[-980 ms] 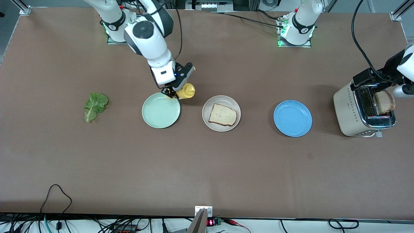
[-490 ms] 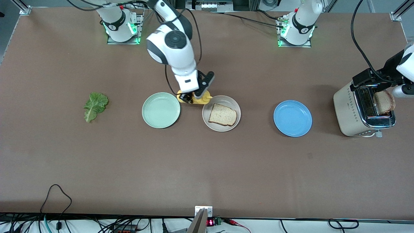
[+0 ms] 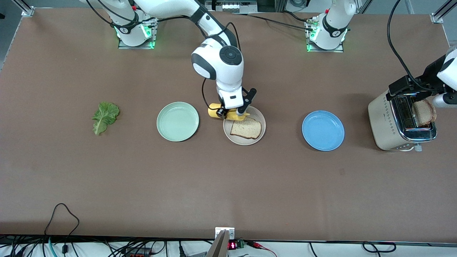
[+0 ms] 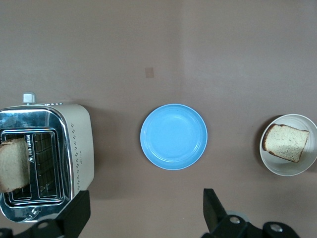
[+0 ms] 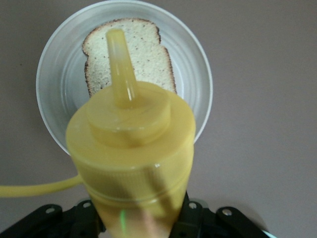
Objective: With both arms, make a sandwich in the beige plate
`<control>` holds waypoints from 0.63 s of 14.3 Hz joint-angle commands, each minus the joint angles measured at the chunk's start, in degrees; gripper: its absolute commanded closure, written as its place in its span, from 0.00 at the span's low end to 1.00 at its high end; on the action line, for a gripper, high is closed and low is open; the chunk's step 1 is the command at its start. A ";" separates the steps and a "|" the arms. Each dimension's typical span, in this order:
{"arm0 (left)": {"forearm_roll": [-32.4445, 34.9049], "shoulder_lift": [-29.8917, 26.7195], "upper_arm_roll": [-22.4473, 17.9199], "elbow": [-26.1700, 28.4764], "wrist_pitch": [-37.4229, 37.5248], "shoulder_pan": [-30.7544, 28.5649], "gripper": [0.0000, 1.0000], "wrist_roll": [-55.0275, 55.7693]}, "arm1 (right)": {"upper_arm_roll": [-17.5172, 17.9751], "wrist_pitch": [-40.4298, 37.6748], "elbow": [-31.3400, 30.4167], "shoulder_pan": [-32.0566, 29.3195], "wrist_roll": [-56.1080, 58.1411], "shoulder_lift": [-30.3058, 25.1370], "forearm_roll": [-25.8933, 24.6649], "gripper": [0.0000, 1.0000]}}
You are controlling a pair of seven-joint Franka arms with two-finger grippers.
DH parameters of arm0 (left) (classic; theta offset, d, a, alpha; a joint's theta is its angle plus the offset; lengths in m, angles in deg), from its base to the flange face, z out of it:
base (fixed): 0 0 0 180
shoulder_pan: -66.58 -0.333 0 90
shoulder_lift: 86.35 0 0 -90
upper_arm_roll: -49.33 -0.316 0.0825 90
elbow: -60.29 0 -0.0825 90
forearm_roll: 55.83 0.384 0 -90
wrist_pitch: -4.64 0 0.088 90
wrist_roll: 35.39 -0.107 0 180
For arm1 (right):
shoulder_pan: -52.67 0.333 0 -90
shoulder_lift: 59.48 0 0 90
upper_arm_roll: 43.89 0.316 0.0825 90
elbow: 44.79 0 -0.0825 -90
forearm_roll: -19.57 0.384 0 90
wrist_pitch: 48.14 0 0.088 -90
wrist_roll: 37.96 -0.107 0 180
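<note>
Yellow plastic is what stands out: the right gripper (image 3: 232, 113) has its fingers closed around the yellow squeeze bottle (image 3: 228, 113) and has carried it, over the last second, from above the mint green plate (image 3: 177, 121) across to the rim of the beige plate (image 3: 261, 134). The bottle is now tipped on its side, and in the right wrist view its nozzle (image 5: 120, 64) points over the bread slice (image 3: 246, 128) lying in the beige plate. That puts the sauce step within reach; judging by the aim, a squeeze could come next, though nothing shows on the bread yet.

Taking the beige plate as the landmark, the lettuce leaf (image 3: 104, 117) lies on the counter (image 3: 228, 185) well toward the right arm's end, past the mint green plate, and is not yet picked up. The blue plate (image 3: 323, 130) sits toward the left arm's end, with the toaster (image 3: 401, 123) further along that way. A second slice (image 3: 423, 112) stands in the toaster's slot.

The left gripper (image 4: 143, 218) hangs above the toaster with its fingers spread wide and holding nothing; that arm waits.
</note>
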State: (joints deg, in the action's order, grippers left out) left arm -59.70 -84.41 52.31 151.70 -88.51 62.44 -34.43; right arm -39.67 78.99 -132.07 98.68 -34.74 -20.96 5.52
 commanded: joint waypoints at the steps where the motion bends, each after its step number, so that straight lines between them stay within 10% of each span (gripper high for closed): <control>1: 0.89 0.00 0.19 -0.70 -0.02 -0.07 0.00 -0.53 | -0.80 -1.98 2.21 1.01 -1.54 0.59 -2.47 0.94; 9: 0.80 0.00 0.27 -0.70 0.07 -0.07 0.00 -0.53 | -0.80 -2.32 1.94 0.76 -1.11 0.16 -2.91 0.94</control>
State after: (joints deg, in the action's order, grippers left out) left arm -59.70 -84.41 52.33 151.70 -88.53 62.44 -34.43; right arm -39.98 78.58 -131.43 99.18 -35.41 -20.23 3.71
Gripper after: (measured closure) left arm 0.000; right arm 0.489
